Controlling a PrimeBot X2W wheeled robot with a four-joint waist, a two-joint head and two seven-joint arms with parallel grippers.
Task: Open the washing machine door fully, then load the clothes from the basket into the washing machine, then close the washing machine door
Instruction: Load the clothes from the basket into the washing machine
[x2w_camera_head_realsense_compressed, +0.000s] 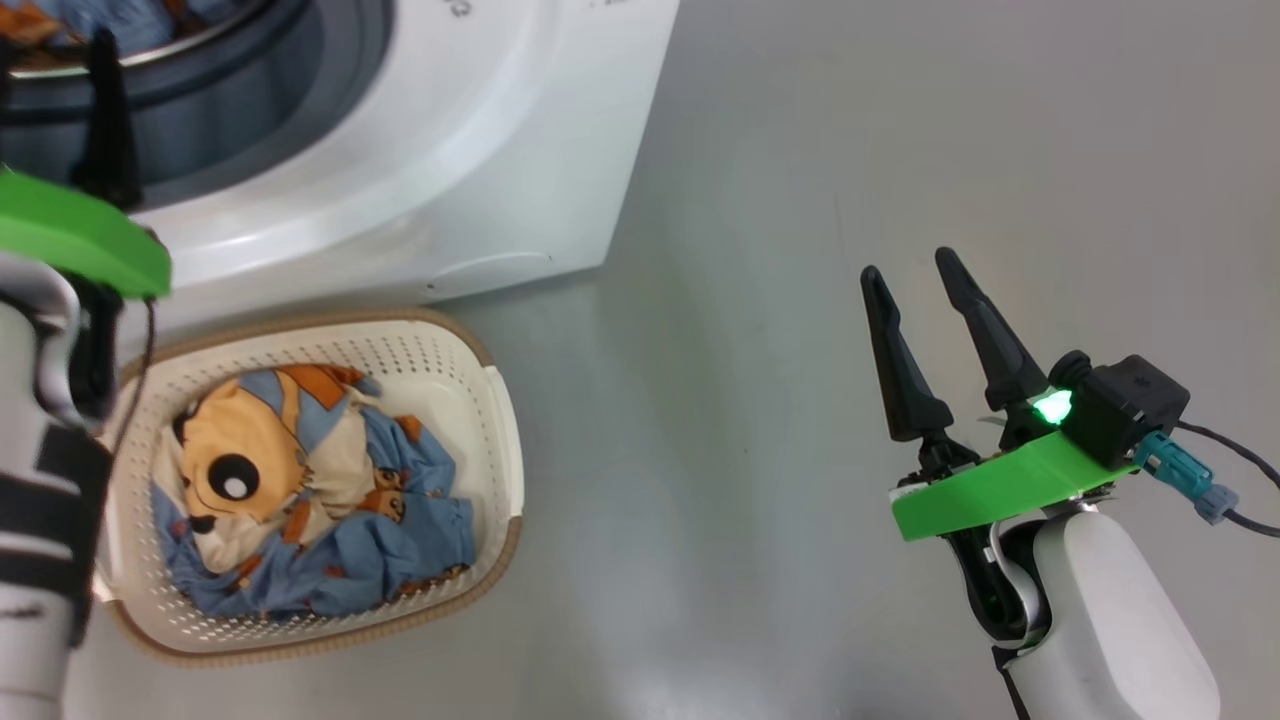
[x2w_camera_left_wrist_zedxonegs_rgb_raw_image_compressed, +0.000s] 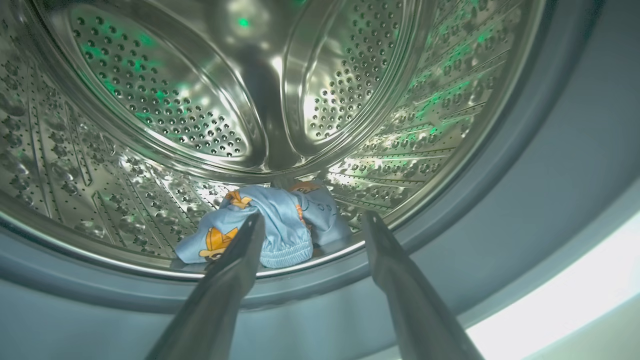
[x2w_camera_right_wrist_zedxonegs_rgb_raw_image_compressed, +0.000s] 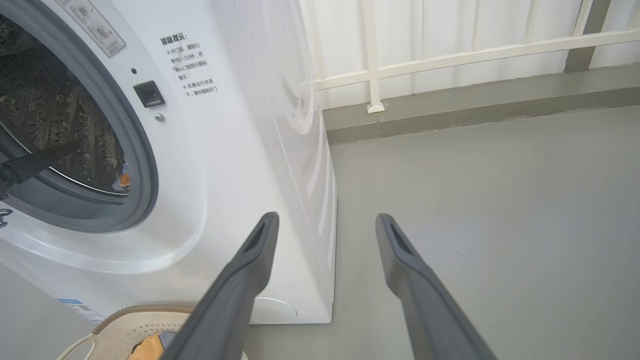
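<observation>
The washing machine (x2w_camera_head_realsense_compressed: 450, 150) stands at the upper left with its opening uncovered; its door is out of view. My left gripper (x2w_camera_left_wrist_zedxonegs_rgb_raw_image_compressed: 314, 216) is open at the mouth of the steel drum (x2w_camera_left_wrist_zedxonegs_rgb_raw_image_compressed: 150, 100), and one of its fingers (x2w_camera_head_realsense_compressed: 108, 130) crosses the grey gasket. Just beyond its tips, a light blue garment (x2w_camera_left_wrist_zedxonegs_rgb_raw_image_compressed: 272, 232) lies on the drum floor. More clothes (x2w_camera_head_realsense_compressed: 300, 480), one with a tan animal face, lie in the cream basket (x2w_camera_head_realsense_compressed: 505, 440) on the floor in front of the washer. My right gripper (x2w_camera_head_realsense_compressed: 908, 268) hovers open and empty over the floor, right of the basket.
The washer's right side panel (x2w_camera_right_wrist_zedxonegs_rgb_raw_image_compressed: 295, 165) stands just left of my right gripper (x2w_camera_right_wrist_zedxonegs_rgb_raw_image_compressed: 326, 217). A white railing (x2w_camera_right_wrist_zedxonegs_rgb_raw_image_compressed: 450, 55) and a low grey kerb (x2w_camera_right_wrist_zedxonegs_rgb_raw_image_compressed: 475, 107) run behind it. Bare grey floor (x2w_camera_head_realsense_compressed: 800, 200) spreads to the right of the washer and basket (x2w_camera_right_wrist_zedxonegs_rgb_raw_image_compressed: 125, 330).
</observation>
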